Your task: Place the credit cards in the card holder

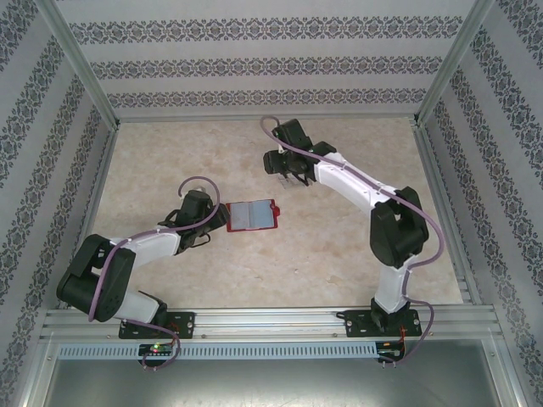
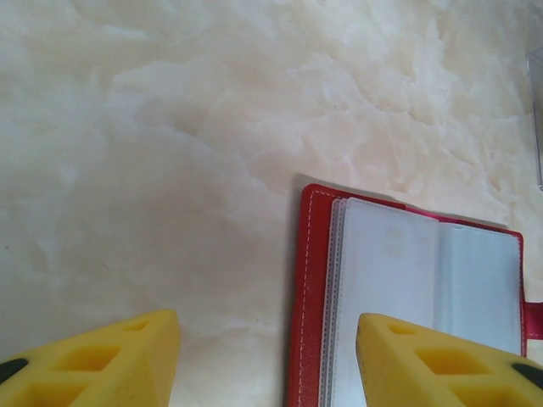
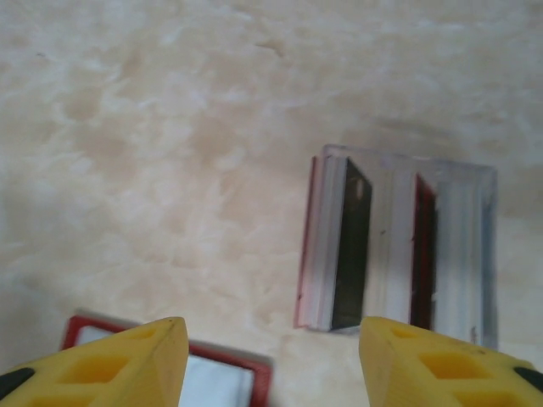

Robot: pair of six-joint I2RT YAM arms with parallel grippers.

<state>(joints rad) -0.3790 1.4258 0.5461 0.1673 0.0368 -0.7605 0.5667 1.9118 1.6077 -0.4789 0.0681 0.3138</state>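
My left tool (image 2: 267, 331) is released, over the edge of the open red stitched wallet (image 2: 390, 271), flat on the marbled worktop (image 2: 170, 170). My right tool (image 3: 271, 331) is released too. Beyond it, a dark card (image 3: 352, 254) and a red card (image 3: 422, 254) stand upright in a clear slotted stand (image 3: 467, 246).

I watch from 3 cameras. The top external one hangs above and behind the arm bases (image 1: 377, 322), facing forward and down, far enough off to take in the whole marbled table (image 1: 170, 161) and the patterned walls (image 1: 271, 64). The left wrist camera looks down past the left gripper (image 2: 267, 326), very close to the tabletop, onto a corner of the open red card holder (image 2: 310, 280). The right wrist camera looks down past the right gripper (image 3: 271, 326), slightly higher, onto the slotted stand (image 3: 399, 246). All 3 views share the card holder and the tabletop around it.
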